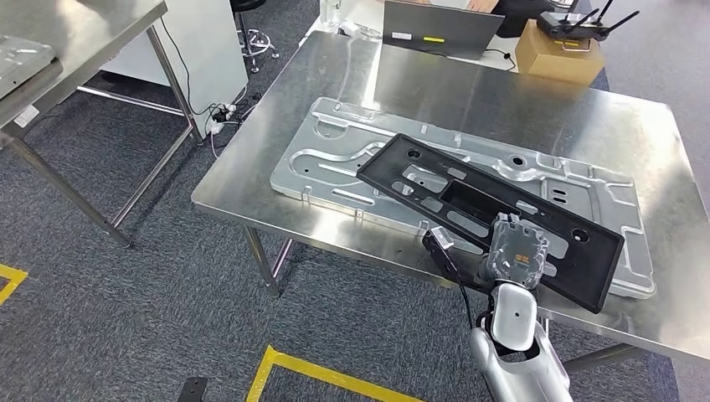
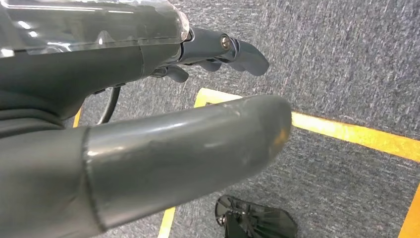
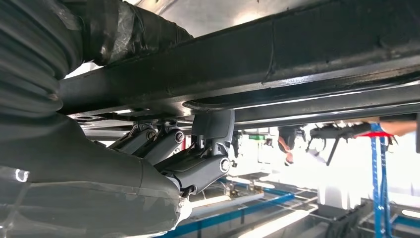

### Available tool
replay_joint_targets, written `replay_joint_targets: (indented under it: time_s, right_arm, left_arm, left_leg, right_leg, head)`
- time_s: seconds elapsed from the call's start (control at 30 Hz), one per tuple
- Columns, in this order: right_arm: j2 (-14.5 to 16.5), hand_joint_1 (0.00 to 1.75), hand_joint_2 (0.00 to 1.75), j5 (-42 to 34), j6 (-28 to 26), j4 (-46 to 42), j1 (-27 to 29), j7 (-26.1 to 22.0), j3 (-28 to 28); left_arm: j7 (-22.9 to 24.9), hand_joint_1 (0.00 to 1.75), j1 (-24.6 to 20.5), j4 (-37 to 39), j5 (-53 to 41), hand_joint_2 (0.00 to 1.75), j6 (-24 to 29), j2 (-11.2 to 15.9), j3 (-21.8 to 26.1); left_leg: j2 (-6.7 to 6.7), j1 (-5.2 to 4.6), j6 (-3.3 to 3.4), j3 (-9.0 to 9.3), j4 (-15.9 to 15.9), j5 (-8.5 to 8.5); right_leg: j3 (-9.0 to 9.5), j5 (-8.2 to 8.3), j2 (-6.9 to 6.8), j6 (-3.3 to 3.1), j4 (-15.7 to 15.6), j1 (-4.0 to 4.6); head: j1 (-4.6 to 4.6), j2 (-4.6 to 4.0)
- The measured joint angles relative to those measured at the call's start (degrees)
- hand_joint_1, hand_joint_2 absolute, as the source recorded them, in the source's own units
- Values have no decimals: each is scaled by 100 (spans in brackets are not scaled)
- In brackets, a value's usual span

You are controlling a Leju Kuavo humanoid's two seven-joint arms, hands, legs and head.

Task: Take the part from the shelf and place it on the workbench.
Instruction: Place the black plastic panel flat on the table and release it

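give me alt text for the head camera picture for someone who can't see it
The robot's right hand grips the near edge of a long black frame part that is held slanted above a ribbed silver metal panel on a steel workbench. Behind are a laptop and a cardboard box; grey carpet with yellow tape lies below.

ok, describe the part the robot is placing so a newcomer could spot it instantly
Find the steel workbench in the middle of the head view; a large embossed silver panel lies flat on it. The part is the long black plastic frame held diagonally above that panel, its near edge gripped by the right hand. It is the only black, cut-out piece there, with rectangular openings showing silver beneath.
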Motion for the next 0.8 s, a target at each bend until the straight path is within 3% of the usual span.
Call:
replay_joint_targets:
  time_s: [0.03, 0.1, 0.13, 0.17, 0.23, 0.33, 0.37, 0.43, 0.47, 0.5, 0.53, 0.57, 0.63, 0.7, 0.8]
  right_arm:
    - [-2, 175, 175, 0, 0, 3, 7, 1, 0]
    - [-6, 175, 175, 0, -1, 5, 5, -1, 0]
    - [-8, 175, 175, 0, -3, 5, 1, -6, 1]
    - [-10, 175, 175, 0, -5, 5, -7, -11, 1]
    - [-11, 175, 175, 0, -10, 3, -27, -21, 2]
    - [-14, 175, 175, 1, -14, -9, -46, -31, 2]
    - [-15, 175, 175, 2, -14, -12, -53, -33, 2]
    - [-17, 175, 175, 2, -14, -9, -65, -41, 2]
    - [-17, 175, 175, 2, -14, -5, -60, -44, 2]
    - [-17, 175, 175, 2, -14, -2, -53, -49, 2]
    - [-17, 175, 175, 2, -13, 1, -47, -50, 2]
    - [-17, 175, 175, 2, -13, 2, -43, -51, 2]
    - [-19, 175, 175, 2, -14, 3, -50, -51, 2]
    - [-28, 175, 175, 2, -15, 2, -69, -66, 0]
    - [-60, 175, 175, 2, -17, -5, -93, -156, -25]
  left_arm:
    - [0, 0, 2, 0, 6, 0, 0, -2, 2]
    - [1, 0, 2, 0, 21, 0, 5, -8, 6]
    - [1, 0, -4, -1, 32, 0, 10, -14, 7]
    - [2, 0, -13, -1, 43, 0, 16, -20, 7]
    - [3, 0, -30, -2, 60, 0, 24, -33, 9]
    - [3, 0, -37, -5, 65, 0, 31, -45, 19]
    - [3, 0, -41, -6, 66, 0, 32, -44, 26]
    - [4, 0, -44, -7, 66, 0, 33, -44, 42]
    - [5, 0, -39, -7, 67, 0, 33, -44, 49]
    - [8, 0, -34, -7, 67, 0, 33, -44, 55]
    - [9, 0, -31, -8, 67, 0, 33, -44, 61]
    - [9, 0, -30, -10, 70, 0, 33, -43, 68]
    - [8, 0, -29, -14, 97, 0, 37, -40, 83]
    - [3, 0, -33, -16, 145, 0, 45, -39, 96]
    - [1, 0, -32, -17, 217, 0, 75, -43, 109]
  left_leg:
    - [-7, -10, -2, 53, 0, -37]
    - [-15, -28, -13, 177, -9, -123]
    - [-18, -37, -29, 228, -14, -162]
    - [-19, -39, -52, 257, -23, -192]
    - [-15, -34, -112, 282, -56, -223]
    - [10, -36, -197, 254, 70, -336]
    - [15, -32, -223, 131, 327, -449]
    - [16, -14, -270, -298, 1079, -711]
    - [17, -7, -291, -515, 1389, -762]
    - [18, -4, -305, -651, 1510, -693]
    - [19, -2, -312, -685, 1411, -502]
    - [21, -1, -311, -615, 1110, -230]
    - [26, -16, -284, -354, 411, 178]
    - [23, -37, -227, -210, 92, 215]
    - [12, -36, -131, -162, 11, 152]
  right_leg:
    - [-15, 221, 0, -26, -146, 4]
    - [209, 767, 2, -120, -854, 38]
    - [336, 941, 0, -173, -1175, 66]
    - [427, 1005, -1, -222, -1391, 95]
    - [492, 955, 0, -285, -1540, 131]
    - [649, 928, -4, -326, -1733, 67]
    - [716, 917, -12, -340, -1783, 45]
    - [801, 857, -20, -363, -1798, 50]
    - [839, 818, -18, -364, -1791, 51]
    - [881, 775, -14, -358, -1781, 50]
    - [931, 726, -9, -347, -1768, 48]
    - [987, 671, -5, -332, -1749, 45]
    - [1079, 549, 0, -278, -1702, 47]
    - [1084, 477, 4, -220, -1666, 61]
    - [1090, 424, 5, -144, -1661, 61]
  head:
    - [0, 0]
    - [-2, 0]
    - [-5, 0]
    - [-7, 0]
    - [-8, 0]
    - [-12, 0]
    - [-13, 0]
    - [-15, 0]
    - [-15, 0]
    - [-16, 0]
    - [-16, 0]
    - [-16, 0]
    - [-15, 0]
    - [-15, 0]
    - [-18, 0]
